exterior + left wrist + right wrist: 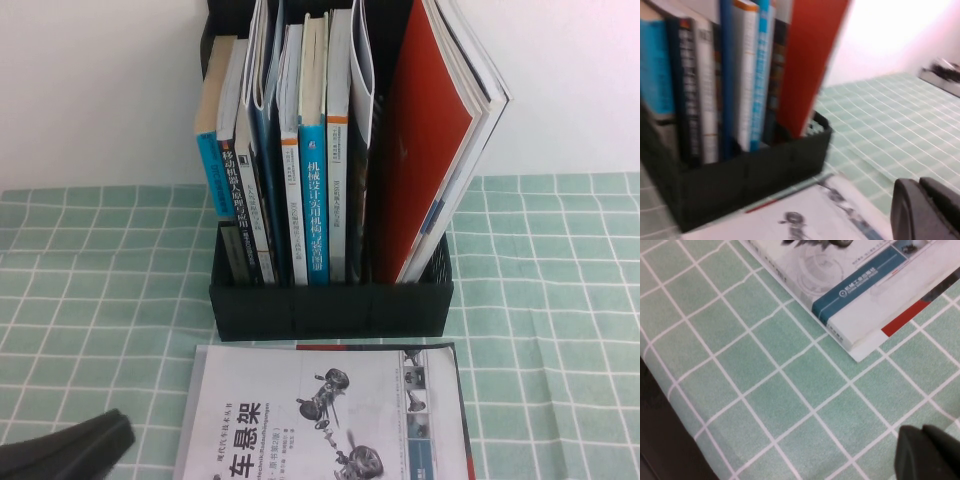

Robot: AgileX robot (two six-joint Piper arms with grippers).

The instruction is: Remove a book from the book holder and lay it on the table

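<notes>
The book (320, 420), grey-white with a car-suspension drawing and big black characters, lies flat, face up, on the table (560, 300) just in front of the black book holder (330, 305). It also shows in the left wrist view (805, 215) and a corner of it in the right wrist view (855, 285). My left gripper (120, 432) is raised at the front left, beside the book and apart from it; it looks shut and empty (922, 200). My right gripper (925, 450) hovers shut and empty over bare cloth off the book's corner.
The holder (755, 175) holds several upright books and a leaning red-covered magazine (430, 150) on its right side. A white wall stands behind. The table's dark edge (660, 440) shows in the right wrist view. Green gridded cloth lies open on both sides.
</notes>
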